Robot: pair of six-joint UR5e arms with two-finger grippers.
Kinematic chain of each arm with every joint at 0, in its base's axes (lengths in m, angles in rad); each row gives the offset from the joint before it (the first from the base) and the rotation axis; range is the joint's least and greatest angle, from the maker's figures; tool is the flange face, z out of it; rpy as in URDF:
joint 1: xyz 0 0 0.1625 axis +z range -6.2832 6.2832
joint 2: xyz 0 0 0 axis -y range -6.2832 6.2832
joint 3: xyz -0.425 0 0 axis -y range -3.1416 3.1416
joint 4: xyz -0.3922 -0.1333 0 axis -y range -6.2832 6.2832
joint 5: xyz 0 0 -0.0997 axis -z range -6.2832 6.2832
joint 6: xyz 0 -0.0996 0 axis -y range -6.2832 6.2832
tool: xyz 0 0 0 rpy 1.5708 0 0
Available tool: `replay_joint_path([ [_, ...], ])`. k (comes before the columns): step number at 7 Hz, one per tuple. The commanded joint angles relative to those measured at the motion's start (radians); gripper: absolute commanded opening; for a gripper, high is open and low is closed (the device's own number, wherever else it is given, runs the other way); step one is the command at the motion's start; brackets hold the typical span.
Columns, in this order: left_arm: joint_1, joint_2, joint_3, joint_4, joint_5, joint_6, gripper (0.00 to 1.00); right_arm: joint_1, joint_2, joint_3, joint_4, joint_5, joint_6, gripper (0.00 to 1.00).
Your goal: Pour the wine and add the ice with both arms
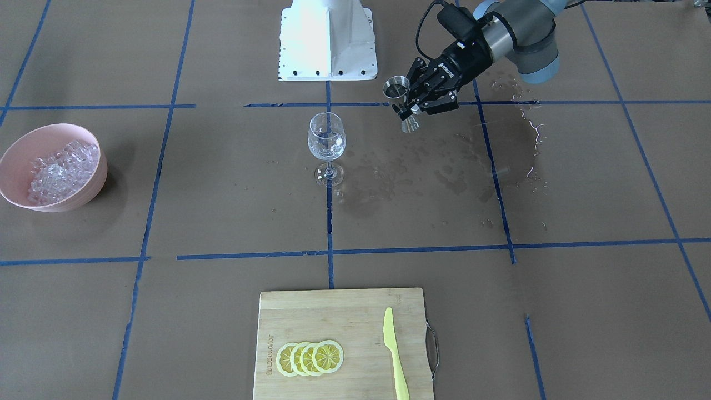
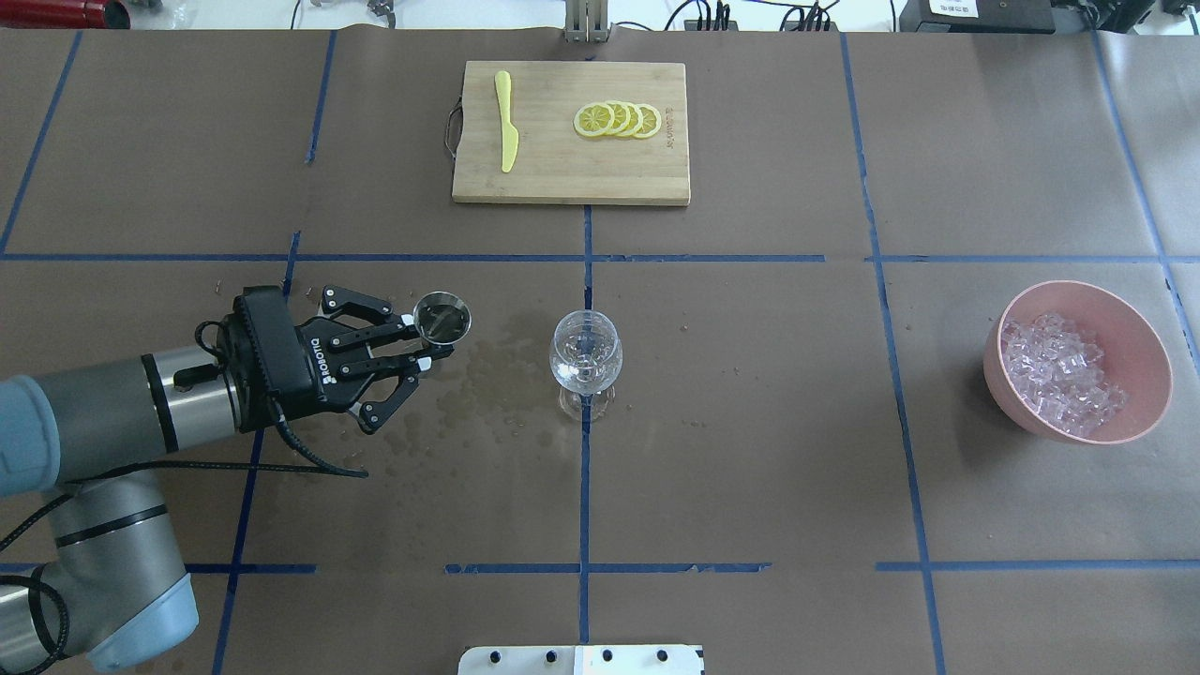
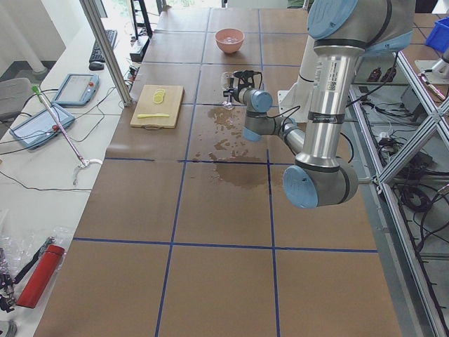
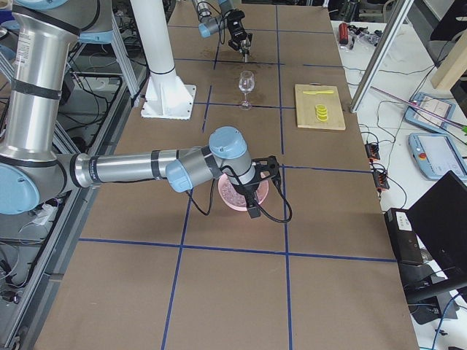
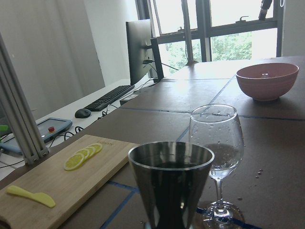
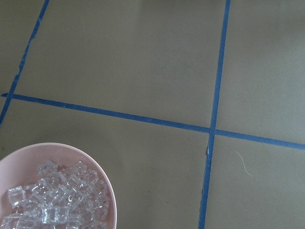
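Tabletop [image 2: 750, 422] is flat brown with a blue tape grid [image 2: 584, 487], plus darker wet blotches [image 2: 469, 384]. Pink bowl [image 2: 1125, 323], colourless glassy ice [image 2: 1055, 366]. Wine glass [image 2: 585, 352] is clear. Jigger [image 2: 442, 317] is shiny steel, dark inside. Left hand [image 2: 422, 344] is black, arm [image 2: 94, 403] grey-silver with pale blue caps. Pale wood board [image 2: 562, 169], 4 yellow lemon slices [image 2: 619, 119], yellow-green knife [image 2: 506, 131].

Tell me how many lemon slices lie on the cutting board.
4. The lemon slices overlap in one row on the wooden cutting board, apart from the yellow knife. No more seem hidden beneath.
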Motion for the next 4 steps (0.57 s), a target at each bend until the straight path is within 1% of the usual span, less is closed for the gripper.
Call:
replay_joint_path([
  [1,-0.013,-0.029,-0.011,0.104,-0.027,-0.004,0.0,0.0,-0.001,0.003,0.0,0.001,0.017,1.0],
  [3,-0.013,-0.068,-0.055,0.272,-0.029,-0.035,0.0,0.0,-0.001,0.0,0.0,0.001,0.016,1.0],
  [4,-0.012,-0.085,-0.057,0.317,-0.027,-0.044,0.0,0.0,-0.001,0.0,0.0,0.001,0.016,1.0],
])
